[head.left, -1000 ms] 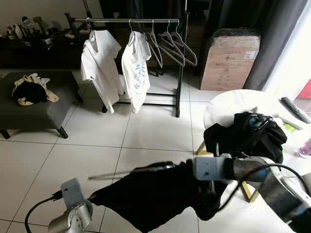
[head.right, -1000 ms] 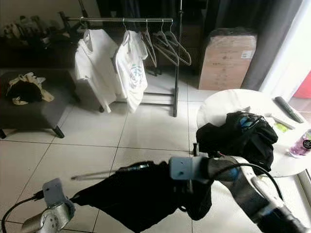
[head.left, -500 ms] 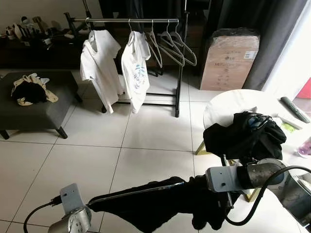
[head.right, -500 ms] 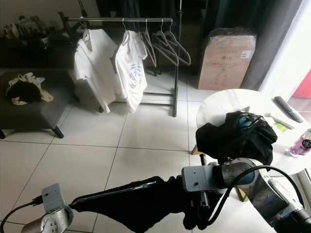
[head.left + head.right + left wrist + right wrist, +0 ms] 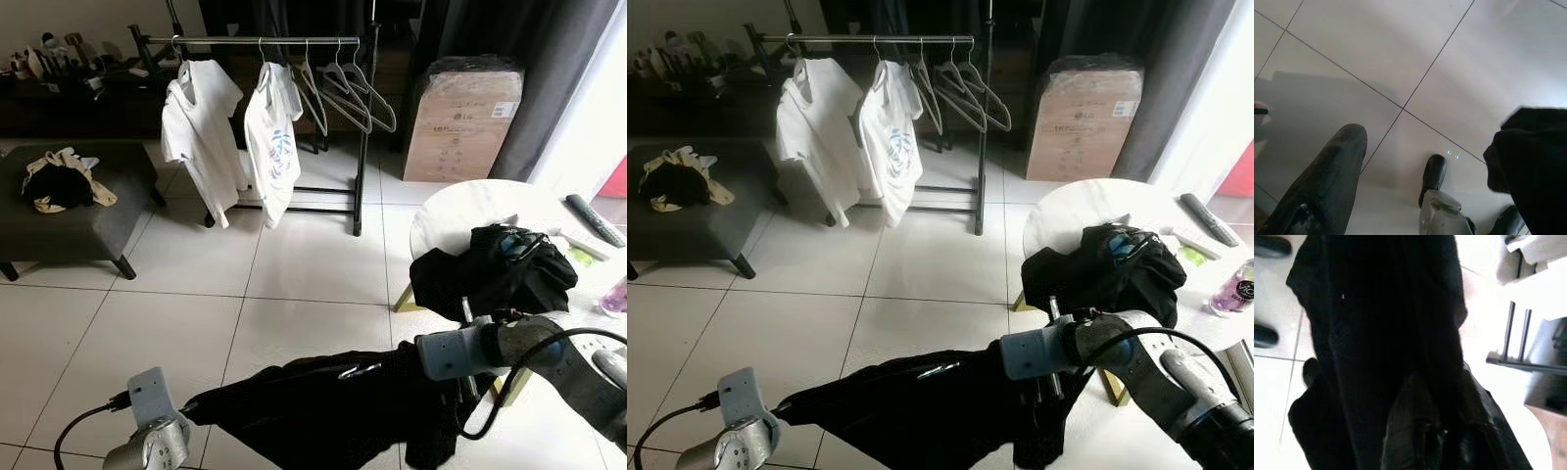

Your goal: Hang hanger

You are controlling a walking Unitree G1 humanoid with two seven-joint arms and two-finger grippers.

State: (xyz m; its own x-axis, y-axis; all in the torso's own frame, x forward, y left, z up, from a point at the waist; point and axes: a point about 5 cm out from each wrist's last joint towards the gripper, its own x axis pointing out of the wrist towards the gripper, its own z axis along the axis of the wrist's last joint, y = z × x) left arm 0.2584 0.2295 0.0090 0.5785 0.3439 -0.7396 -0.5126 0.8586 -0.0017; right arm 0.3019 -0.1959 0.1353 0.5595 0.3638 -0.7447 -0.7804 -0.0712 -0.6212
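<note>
A black garment hangs stretched low over the floor between my two arms. A shiny bit of the hanger peeps out of its upper edge; the rest is under the cloth. My right gripper is buried in the garment's right part and shut on the cloth. My left gripper is at the garment's left tip; one finger stands bare and far from the cloth that covers the other side. The clothes rack stands far ahead with empty hangers and two white shirts.
A round white table with a pile of black clothes stands close on my right. A dark ottoman with clothes is at the left, and a cardboard box beside the rack. Tiled floor lies between me and the rack.
My right arm has dropped and drawn to the right, and the garment has sunk with it. The hanger's bar, bare on the left before, is now mostly under the cloth.
</note>
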